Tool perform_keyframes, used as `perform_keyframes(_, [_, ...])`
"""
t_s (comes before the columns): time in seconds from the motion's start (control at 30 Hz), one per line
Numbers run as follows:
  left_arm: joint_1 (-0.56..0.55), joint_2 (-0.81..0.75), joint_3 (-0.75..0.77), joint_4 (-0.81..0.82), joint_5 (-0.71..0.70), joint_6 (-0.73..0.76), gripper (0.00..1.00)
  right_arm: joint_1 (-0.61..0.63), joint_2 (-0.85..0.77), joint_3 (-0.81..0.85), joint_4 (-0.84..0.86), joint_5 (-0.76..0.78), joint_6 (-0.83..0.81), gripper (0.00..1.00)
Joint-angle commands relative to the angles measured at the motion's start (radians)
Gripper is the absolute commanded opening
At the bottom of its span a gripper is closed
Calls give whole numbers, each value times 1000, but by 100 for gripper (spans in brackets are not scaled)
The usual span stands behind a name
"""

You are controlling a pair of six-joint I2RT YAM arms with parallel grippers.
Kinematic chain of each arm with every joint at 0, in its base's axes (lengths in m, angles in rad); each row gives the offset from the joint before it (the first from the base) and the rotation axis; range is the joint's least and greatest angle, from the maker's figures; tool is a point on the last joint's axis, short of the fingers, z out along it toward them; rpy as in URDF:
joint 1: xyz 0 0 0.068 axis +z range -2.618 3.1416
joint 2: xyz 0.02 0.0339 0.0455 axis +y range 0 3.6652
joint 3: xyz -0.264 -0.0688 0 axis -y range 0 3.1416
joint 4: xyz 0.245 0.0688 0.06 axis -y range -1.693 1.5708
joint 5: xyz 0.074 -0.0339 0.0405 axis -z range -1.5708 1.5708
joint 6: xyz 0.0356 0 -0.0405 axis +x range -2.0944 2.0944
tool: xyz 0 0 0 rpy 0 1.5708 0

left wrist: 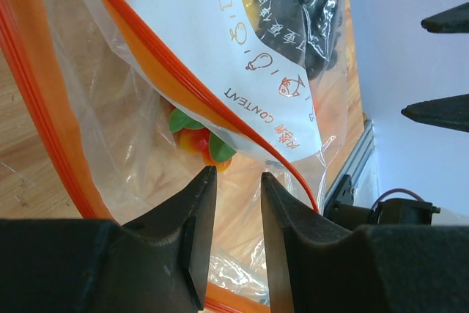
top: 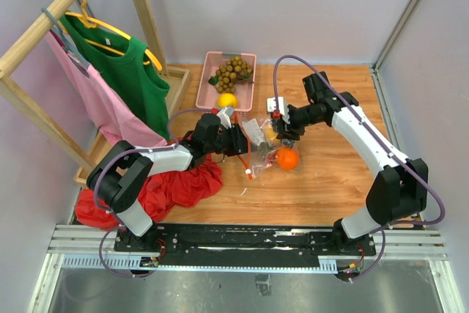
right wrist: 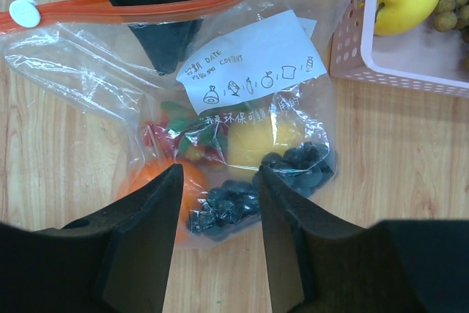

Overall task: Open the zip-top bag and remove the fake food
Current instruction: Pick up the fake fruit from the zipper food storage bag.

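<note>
The clear zip-top bag [top: 258, 137] lies on the wooden table, its orange-red zip strip [right wrist: 88, 6] toward the left arm. Fake food inside it shows through: an orange fruit [right wrist: 146, 179], a yellow fruit [right wrist: 256, 144] and a dark purple bunch [right wrist: 297, 163]. My left gripper [top: 240, 143] is at the bag's mouth; its jaws [left wrist: 238, 174] stand a little apart, with loose clear film and zip strip around them and nothing pinched. My right gripper [top: 282, 131] hovers open over the bag's closed end [right wrist: 220, 170], above the purple bunch, apart from it.
A pink basket [top: 207, 78] behind the bag holds a tan-brown bunch [top: 233, 72] and a yellow lemon [top: 227, 100]. A red cloth [top: 176, 185] lies under the left arm. At far left, a wooden rack holds a green shirt [top: 124, 71] and a pink shirt [top: 95, 104].
</note>
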Motion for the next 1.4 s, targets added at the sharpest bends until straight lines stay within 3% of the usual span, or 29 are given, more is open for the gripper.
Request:
perform_keyframes(0.0, [0,10,-12,61,12,-27,35,-39,26,47,35,26,113,49])
perform_keyframes(0.53, [-9,21,-36,104,1,-68,35,-55,105,119,61,148,469,57])
perform_keyframes(0.83, [-9,4,-56,111,-19,-81,35,-60,142,115,154,246,698,68])
perform_keyframes(1.07, [-9,2,-73,112,-26,-91,35,-58,222,145,163,301,919,67])
perform_keyframes(1.37, [-9,12,-63,106,-37,-105,36,-39,235,106,180,370,958,59])
